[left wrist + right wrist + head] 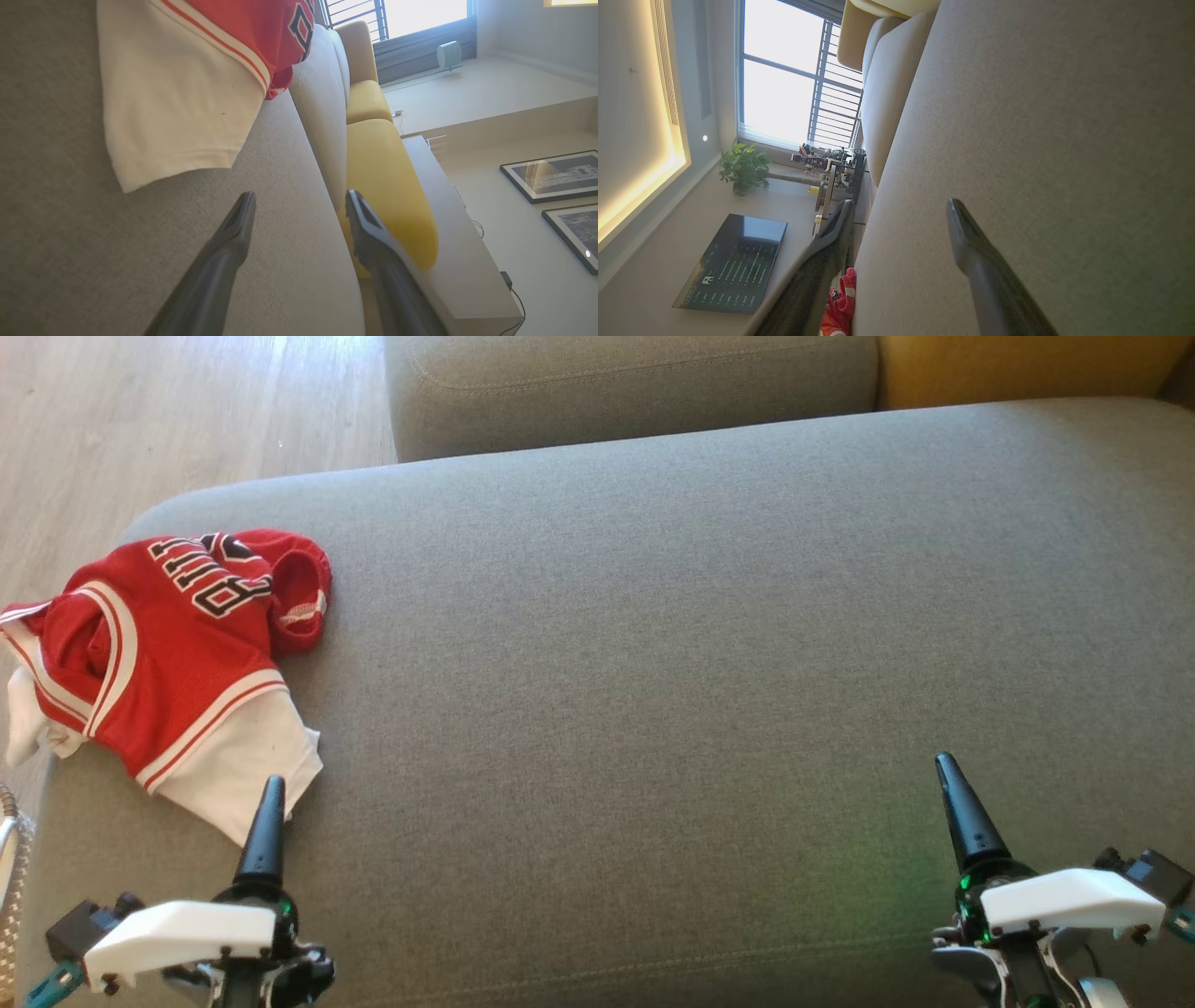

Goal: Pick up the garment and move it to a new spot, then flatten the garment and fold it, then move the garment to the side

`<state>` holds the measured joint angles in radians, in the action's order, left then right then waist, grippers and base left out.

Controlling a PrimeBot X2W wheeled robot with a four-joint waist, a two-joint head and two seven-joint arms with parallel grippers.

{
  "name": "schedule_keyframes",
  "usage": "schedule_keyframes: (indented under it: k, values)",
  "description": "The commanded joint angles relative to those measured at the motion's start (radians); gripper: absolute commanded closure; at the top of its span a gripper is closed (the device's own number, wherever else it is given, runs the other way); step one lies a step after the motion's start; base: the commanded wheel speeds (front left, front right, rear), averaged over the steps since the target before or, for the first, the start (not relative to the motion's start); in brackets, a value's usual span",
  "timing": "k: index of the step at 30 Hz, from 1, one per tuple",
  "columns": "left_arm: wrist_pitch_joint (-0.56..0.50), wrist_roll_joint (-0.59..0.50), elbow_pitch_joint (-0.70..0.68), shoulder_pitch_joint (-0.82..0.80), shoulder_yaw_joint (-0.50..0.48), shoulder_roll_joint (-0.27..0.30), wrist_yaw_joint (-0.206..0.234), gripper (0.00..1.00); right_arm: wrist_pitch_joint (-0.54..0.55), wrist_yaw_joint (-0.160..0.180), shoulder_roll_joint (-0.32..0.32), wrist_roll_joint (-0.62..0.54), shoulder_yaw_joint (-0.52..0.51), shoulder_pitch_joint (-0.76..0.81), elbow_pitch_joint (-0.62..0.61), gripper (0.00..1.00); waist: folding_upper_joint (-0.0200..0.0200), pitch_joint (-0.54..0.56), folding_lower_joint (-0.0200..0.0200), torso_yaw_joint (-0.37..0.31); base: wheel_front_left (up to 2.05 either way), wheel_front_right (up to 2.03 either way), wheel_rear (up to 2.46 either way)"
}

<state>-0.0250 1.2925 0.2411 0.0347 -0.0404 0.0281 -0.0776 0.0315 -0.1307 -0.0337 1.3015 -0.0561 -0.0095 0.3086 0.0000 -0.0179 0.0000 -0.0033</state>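
Note:
The garment (163, 653), a red jersey with white trim, black lettering and a white lower part, lies crumpled at the left end of the grey seat cushion (653, 663). My left gripper (269, 798) hovers at the lower left, its dark tip just in front of the garment's white hem. In the left wrist view the left gripper (300, 199) is open and empty, with the white hem (177, 102) a short way beyond its fingers. My right gripper (948, 775) is low at the right, far from the garment. The right gripper (901, 207) is open and empty above bare cushion, and a red bit of the garment (840, 298) shows past its left finger.
A grey back cushion (625, 383) and a yellow cushion (1018, 369) line the far side. Wooden floor (168, 420) lies beyond the cushion's left end. A ribbed pale object (11, 859) shows at the left edge. Bare seat runs from the garment to the right gripper.

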Motion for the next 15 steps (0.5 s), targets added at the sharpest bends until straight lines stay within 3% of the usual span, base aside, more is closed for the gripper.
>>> schedule_keyframes:
  k: [1,15]
  values:
    - [0.011,-0.056,-0.053,-0.039,0.008,0.01,0.011,0.0,-0.015,0.0,-0.007,-0.051,0.016,-0.041,-0.049,0.0,0.0,0.0,0.0,0.0,0.0,0.0,0.0]
    - [0.049,-0.252,-0.104,-0.031,0.071,0.029,0.092,0.0,-0.053,0.0,-0.008,-0.254,0.07,-0.043,-0.103,0.0,0.0,0.0,0.0,-0.006,0.0,0.0,0.0]
